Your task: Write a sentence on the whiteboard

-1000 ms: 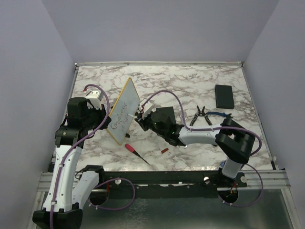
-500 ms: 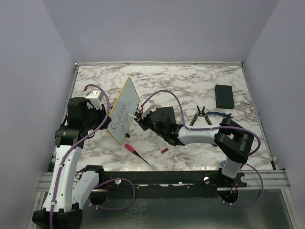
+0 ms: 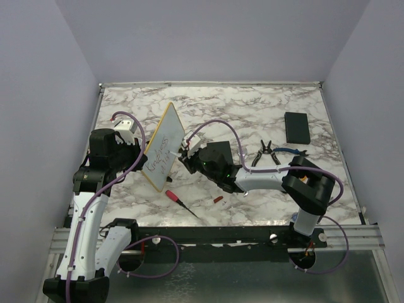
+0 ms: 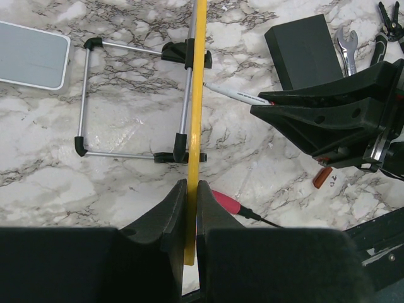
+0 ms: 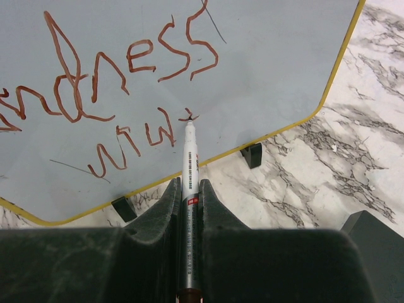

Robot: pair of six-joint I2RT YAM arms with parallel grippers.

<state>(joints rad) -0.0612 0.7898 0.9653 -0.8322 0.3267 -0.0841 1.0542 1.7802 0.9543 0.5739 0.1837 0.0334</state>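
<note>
The whiteboard (image 3: 163,145), pale-faced with a thin yellow frame, stands tilted on edge left of centre. My left gripper (image 4: 192,183) is shut on its yellow edge (image 4: 198,95); from above, the left gripper (image 3: 142,163) sits at the board's near left side. The sentence (image 5: 126,63) is two lines of red-brown cursive on the board's face (image 5: 265,50). My right gripper (image 5: 188,183) is shut on a white marker (image 5: 189,158), whose tip touches the board at the end of the lower line. The right gripper (image 3: 188,154) is just right of the board.
A wire easel stand (image 4: 132,101) lies under the board, beside a pale grey panel (image 4: 31,53). A red-handled screwdriver (image 3: 177,199) and a red cap (image 3: 218,199) lie near the front. Pliers (image 3: 265,153), a wrench (image 3: 289,151) and a black slab (image 3: 297,126) are on the right.
</note>
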